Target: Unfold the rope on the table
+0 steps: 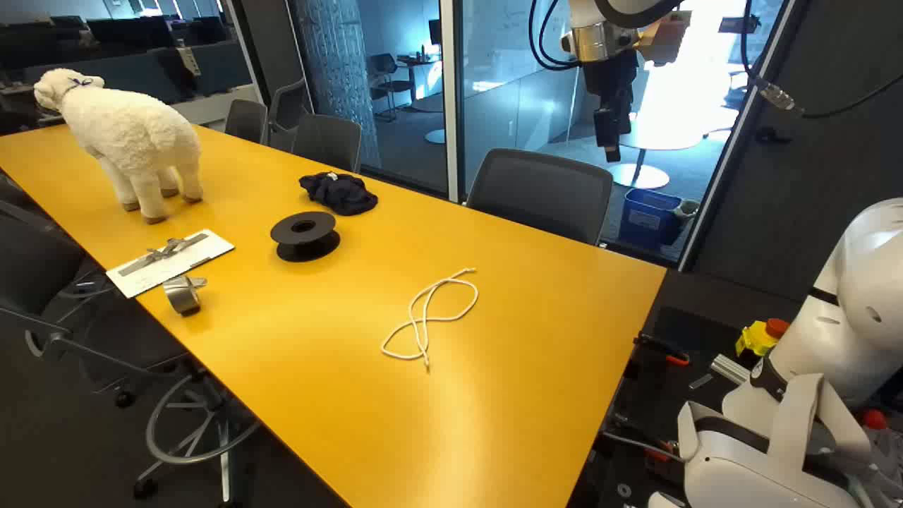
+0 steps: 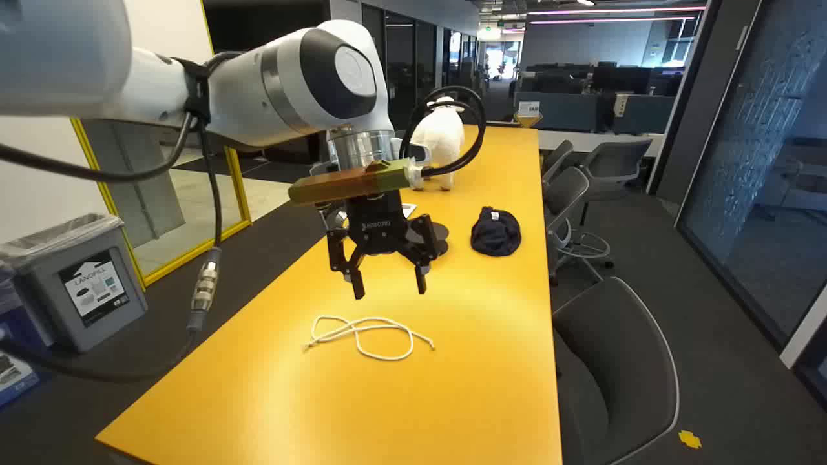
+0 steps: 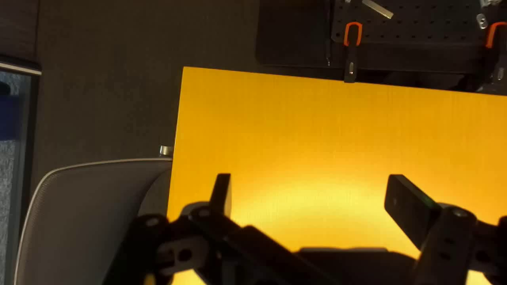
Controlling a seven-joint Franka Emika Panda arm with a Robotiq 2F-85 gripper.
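Note:
The white rope point(image 1: 424, 322) lies on the yellow-orange table point(image 1: 317, 367) in a loose figure-eight. Its strands cross near the middle and its two ends point away from each other. It also shows in an exterior view point(image 2: 354, 328), below and in front of the gripper. My gripper point(image 2: 390, 290) is open and empty, well above the table, fingers pointing down. It also appears edge-on in an exterior view point(image 1: 611, 144). In the wrist view the open fingers point(image 3: 311, 186) have bare table top point(image 3: 297, 118) between them. The rope is out of the wrist view.
Farther along the table are a black spool point(image 1: 305, 236), a dark cloth item point(image 1: 338, 192), a clipboard point(image 1: 169, 262), a tape roll point(image 1: 182, 295) and a plush sheep point(image 1: 134, 134). A chair point(image 3: 91, 213) stands against one side. Clamps point(image 3: 352, 51) sit by the near table edge.

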